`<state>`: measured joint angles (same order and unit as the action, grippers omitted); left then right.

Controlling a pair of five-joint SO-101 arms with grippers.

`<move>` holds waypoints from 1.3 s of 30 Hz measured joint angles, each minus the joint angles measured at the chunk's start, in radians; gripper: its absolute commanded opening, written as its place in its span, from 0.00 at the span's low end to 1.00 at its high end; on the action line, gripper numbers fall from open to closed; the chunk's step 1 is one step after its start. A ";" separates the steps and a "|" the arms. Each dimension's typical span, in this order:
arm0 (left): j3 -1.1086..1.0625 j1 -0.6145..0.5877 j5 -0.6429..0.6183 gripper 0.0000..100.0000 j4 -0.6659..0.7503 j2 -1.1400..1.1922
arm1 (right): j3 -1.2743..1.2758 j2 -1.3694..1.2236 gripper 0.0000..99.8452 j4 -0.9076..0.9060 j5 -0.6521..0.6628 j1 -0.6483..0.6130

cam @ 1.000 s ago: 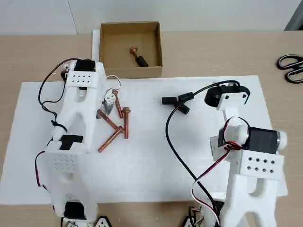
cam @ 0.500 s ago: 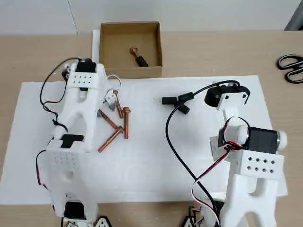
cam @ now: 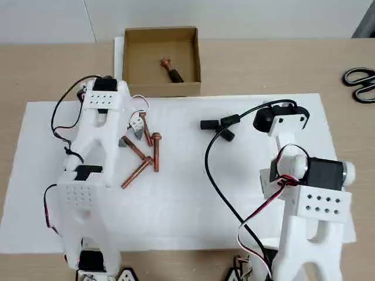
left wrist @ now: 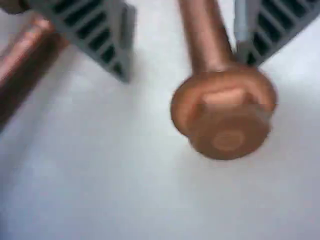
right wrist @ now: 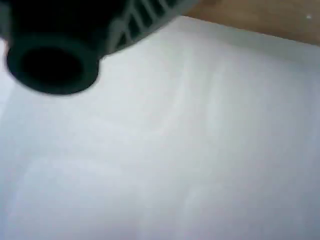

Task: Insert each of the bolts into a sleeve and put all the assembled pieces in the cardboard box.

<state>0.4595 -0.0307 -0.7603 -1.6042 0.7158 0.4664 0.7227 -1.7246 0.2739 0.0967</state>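
The step in hand is the pick-up of a bolt. 1 assembled piece already lies in the cardboard box at the far edge of the table, while several loose bolts lie in a cluster on the white sheet, near the box.

The left claw hangs low over that cluster. In its wrist view the left claw stands partly open, astride 1 bolt. One ribbed finger is just beside the shank, perhaps touching it, and the other is clearly apart. The bolt lies on the sheet with its head pointing out past the fingertips. It is not gripped yet.

The right claw waits over the right part of the sheet, closed on a black sleeve. The wrist view shows the sleeve with its open mouth clear of the sheet.

The next move probably calls for closing the left claw squarely on the shank. It then has to lift the bolt clear of its neighbours and line its tip up with the sleeve's mouth. A skewed grip would likely spoil that alignment.
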 measured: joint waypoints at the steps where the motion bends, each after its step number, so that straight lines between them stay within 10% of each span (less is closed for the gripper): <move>1: 0.003 0.002 0.000 0.01 0.002 0.000 | 0.002 0.000 0.00 0.000 0.000 0.000; 39: 0.276 0.098 -0.002 0.01 -0.129 -0.021 | 0.003 0.000 0.00 0.000 0.000 0.000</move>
<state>0.7357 0.0675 -0.7618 -1.7331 0.6943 0.4695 0.7227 -1.7246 0.2739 0.0967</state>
